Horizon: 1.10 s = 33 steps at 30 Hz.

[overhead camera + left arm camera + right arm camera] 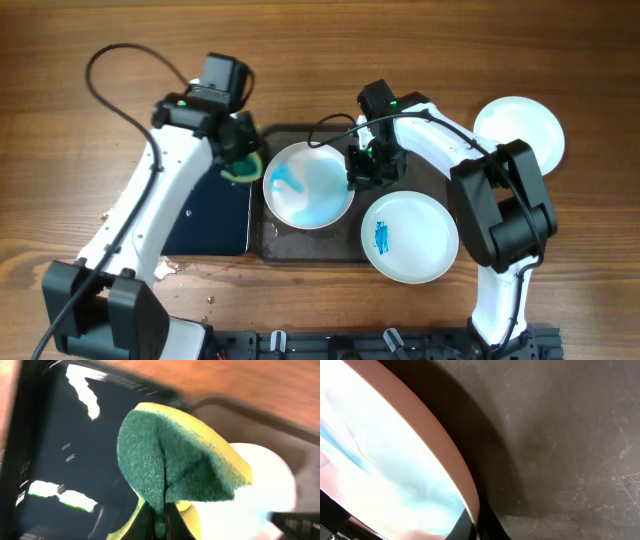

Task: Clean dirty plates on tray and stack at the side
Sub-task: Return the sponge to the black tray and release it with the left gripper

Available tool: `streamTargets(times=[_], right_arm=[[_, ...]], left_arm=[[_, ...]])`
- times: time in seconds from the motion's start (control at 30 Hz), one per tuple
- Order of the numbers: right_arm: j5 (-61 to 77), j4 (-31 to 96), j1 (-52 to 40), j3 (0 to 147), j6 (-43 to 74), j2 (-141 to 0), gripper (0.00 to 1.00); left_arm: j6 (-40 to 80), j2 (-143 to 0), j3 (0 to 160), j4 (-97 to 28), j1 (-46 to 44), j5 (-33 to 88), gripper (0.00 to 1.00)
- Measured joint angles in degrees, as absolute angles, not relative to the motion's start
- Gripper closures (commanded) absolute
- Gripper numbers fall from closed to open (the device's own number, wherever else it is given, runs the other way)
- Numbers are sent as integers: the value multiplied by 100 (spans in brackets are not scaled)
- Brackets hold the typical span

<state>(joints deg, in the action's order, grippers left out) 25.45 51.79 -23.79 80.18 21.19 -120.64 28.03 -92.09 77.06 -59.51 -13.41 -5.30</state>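
Observation:
A white plate (pixel 307 186) smeared with blue lies tilted on the dark grey tray (pixel 275 243). My right gripper (pixel 358 176) is shut on its right rim; the rim (pixel 440 460) fills the right wrist view above the tray floor (pixel 560 450). My left gripper (pixel 240 160) is shut on a yellow and green sponge (pixel 175 465) at the plate's left edge, over the glossy black tray. A second plate (pixel 410 238) with a blue smear overhangs the grey tray's right front corner. A third, clean plate (pixel 520 130) lies on the table at far right.
A smaller glossy black tray (pixel 210 215) lies left of the grey tray; it also shows in the left wrist view (pixel 65 460). Spilled water lies on the wood near its front left corner (pixel 170 268).

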Motion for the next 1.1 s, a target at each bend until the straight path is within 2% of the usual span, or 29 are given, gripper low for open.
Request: streamTargets(times=[0.13,0.33,0.37,0.4,0.43,0.5,0.73,0.93,1.1], right_arm=[[2545,5177,-2379,8020,2117,-12064,96],[2545,5177,-2379,8020,2115,-12064,96],[2545,5177,-2379,8020,2091,-12064,96],[2545,5179,-2379,8020,2071,-12064,96],[2545,5179,-2379,8020,2049,-12064,96],[2543,5179,-2379,8020,2029,-12064,96],[2545,5137,-2379,8018,1865,-12064,96],[2443,4587,-2379,8018,1616,-12046,96],[1201,4488,-2379,8018,1527,-11732,96]], left_arm=[[2902,-9384,7706,-6351,-663,-626,96],[2897,-10086,7474,-6187,-635,-609,96],[2899,-10182,7373,-6125,-635,-602,93],[2899,-10296,7212,-6064,-635,-596,49],[2899,-10359,7116,-6012,-635,-591,15],[2880,-10379,7052,-5972,-635,-591,0],[2899,-10206,7052,-5992,-635,-593,0],[2899,-8836,7144,-6473,-635,-593,0],[2899,-8816,7148,-6648,-635,-593,0]])
